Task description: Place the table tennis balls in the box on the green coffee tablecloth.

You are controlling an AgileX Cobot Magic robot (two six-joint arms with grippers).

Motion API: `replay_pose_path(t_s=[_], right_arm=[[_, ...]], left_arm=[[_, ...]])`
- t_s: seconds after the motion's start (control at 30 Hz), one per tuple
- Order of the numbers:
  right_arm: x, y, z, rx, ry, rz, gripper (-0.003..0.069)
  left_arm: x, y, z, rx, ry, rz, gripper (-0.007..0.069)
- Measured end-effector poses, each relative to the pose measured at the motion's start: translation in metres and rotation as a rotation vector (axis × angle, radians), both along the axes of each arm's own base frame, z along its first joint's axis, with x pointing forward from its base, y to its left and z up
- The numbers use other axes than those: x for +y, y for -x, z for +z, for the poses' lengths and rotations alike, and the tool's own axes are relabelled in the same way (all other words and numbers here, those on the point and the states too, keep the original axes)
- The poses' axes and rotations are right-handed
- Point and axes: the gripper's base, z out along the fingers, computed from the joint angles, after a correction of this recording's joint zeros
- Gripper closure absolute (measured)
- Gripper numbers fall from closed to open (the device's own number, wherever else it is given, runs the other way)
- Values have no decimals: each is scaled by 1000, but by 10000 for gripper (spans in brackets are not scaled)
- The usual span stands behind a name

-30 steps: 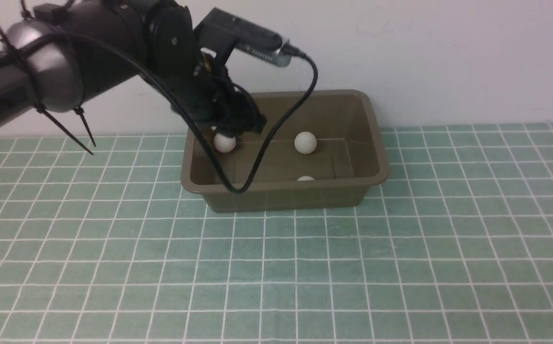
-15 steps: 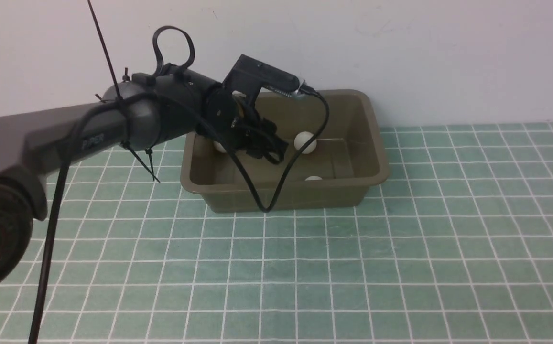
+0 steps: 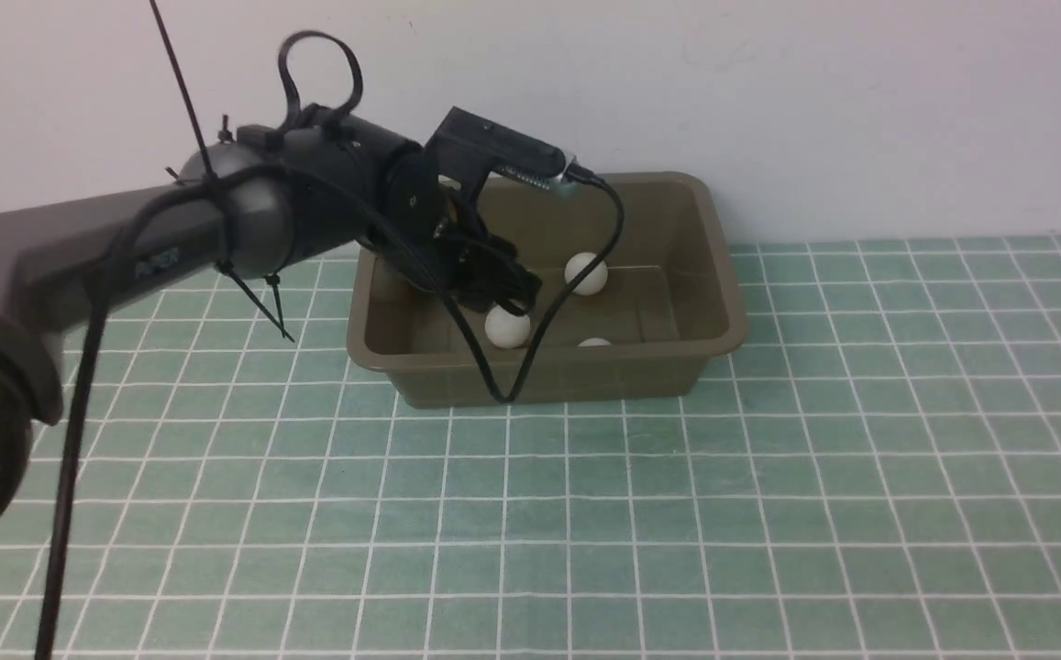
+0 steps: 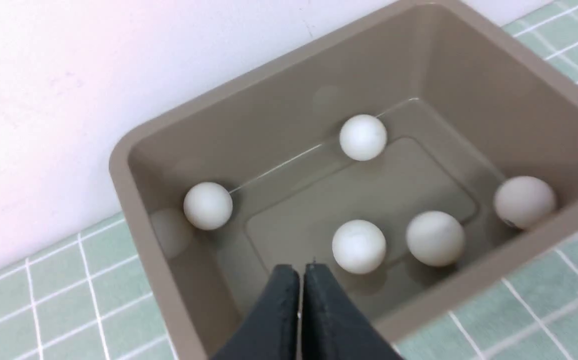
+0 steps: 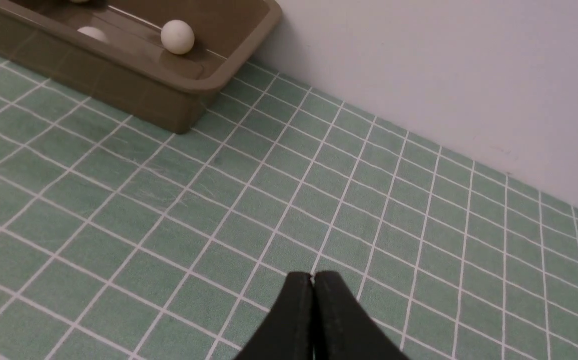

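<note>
The olive-brown box [image 3: 724, 337] stands on the green tablecloth [image 3: 585, 513] at the back, against the wall. In the left wrist view several white balls lie loose in the box [image 4: 124, 175], among them one [image 4: 208, 205] at the far wall, one [image 4: 358, 246] just ahead of the fingertips, and one [image 4: 524, 201] with a small dark mark. The front view shows three balls [image 3: 507, 327], partly hidden by the arm. My left gripper [image 4: 301, 267] is shut and empty, hanging over the box's left half [image 3: 502, 289]. My right gripper [image 5: 312, 276] is shut and empty above bare cloth, well away from the box [image 5: 119, 80].
A white wall runs right behind the box. The left arm's black cable [image 3: 502, 394] hangs down over the box's front wall. The cloth [image 5: 169, 225] spreads wide in front of and to the right of the box.
My left arm has risen from low in the box's left end to higher over the box. One ball has come into view towards the box's front wall.
</note>
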Motion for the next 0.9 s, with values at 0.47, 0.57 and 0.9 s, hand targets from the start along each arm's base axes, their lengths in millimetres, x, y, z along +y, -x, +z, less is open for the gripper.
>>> replay_pose_path(t_s=[0.47, 0.57, 0.9], right_arm=[[0, 0, 0, 0, 0, 0, 675], [0, 0, 0, 0, 0, 0, 675], [0, 0, 0, 0, -1, 0, 675]], left_arm=[[38, 87, 16, -107, 134, 27, 629], [46, 105, 15, -100, 152, 40, 629], [67, 143, 12, -92, 75, 50, 629]])
